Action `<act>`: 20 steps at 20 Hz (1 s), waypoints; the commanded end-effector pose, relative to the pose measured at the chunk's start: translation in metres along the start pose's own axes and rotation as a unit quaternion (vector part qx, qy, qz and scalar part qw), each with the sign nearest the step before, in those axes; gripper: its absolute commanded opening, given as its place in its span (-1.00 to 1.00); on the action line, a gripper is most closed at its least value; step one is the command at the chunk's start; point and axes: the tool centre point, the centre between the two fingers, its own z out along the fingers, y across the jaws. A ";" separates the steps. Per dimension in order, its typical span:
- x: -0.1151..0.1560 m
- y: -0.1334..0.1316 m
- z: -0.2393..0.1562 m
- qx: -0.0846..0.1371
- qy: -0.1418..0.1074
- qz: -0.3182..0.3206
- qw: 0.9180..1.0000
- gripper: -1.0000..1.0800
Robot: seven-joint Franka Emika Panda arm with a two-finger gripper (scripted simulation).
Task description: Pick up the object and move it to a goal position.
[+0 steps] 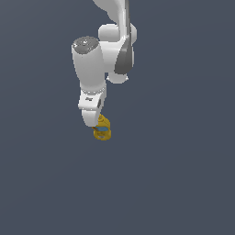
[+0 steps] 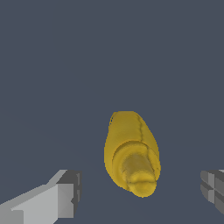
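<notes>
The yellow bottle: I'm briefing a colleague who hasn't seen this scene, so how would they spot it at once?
Find the white robot arm reaching down over the plain grey surface. Just beneath its gripper sits the yellow bottle. It is the only coloured thing there, with a pointed yellow cap and a light blue label.

Exterior view looks from afar; wrist view closely shares the bottle (image 1: 102,129).

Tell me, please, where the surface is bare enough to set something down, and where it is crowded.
Only the yellow bottle stands on the grey surface; everything around it on all sides is bare. The one crowded spot is at the bottle itself, where the open gripper straddles it, fingers apart from it.
</notes>
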 end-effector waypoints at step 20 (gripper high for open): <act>0.000 0.001 0.026 0.000 0.000 -0.001 1.000 -1.00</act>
